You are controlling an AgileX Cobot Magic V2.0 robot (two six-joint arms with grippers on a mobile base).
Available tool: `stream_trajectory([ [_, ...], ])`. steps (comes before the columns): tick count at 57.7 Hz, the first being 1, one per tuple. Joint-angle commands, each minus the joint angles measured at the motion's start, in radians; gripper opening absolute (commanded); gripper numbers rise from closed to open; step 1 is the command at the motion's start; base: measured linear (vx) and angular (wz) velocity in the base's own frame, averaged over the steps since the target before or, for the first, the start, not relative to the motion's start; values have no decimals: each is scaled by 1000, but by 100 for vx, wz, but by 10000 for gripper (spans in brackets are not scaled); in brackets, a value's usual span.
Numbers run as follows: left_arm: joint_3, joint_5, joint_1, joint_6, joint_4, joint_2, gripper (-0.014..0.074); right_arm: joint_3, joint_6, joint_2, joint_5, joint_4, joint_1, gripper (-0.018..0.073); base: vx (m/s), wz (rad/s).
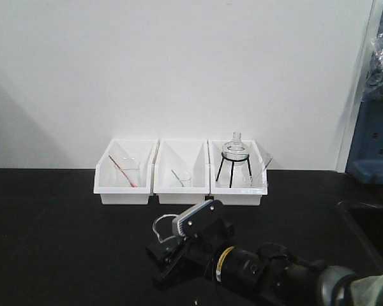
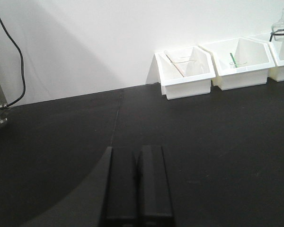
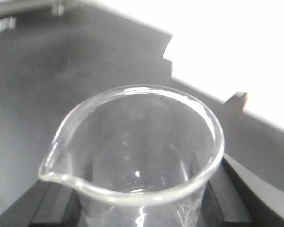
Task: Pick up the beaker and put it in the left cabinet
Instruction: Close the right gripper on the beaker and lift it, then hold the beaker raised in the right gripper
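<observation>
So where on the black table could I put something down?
The table is bare along its left side, and in the strip between the white bins and the right gripper holding the beaker. The bins hold a little glassware, the right one with a flask on a stand.

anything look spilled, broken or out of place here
Nothing stands out. The beaker is held in the right gripper, rim whole and nothing inside. The three white bins line up at the wall, the flask upright on its tripod; no spill on the black table.
</observation>
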Motion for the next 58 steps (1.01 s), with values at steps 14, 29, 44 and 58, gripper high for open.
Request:
stream_trajectory([
  [14,-17,-82,-2,-2,-5,-13,-6,-26,32,-215,76,8,-2,144,0,0],
  [29,-17,-82,-2,-2,-5,-13,-6,-26,32,-300,150,8,-2,144,0,0],
  [44,-17,-82,-2,-2,-5,-12,-6,-26,32,-323,129,8,-2,144,0,0],
  [58,-17,-82,-2,-2,-5,-11,-6,-26,32,-320,131,8,-2,145,0,0],
])
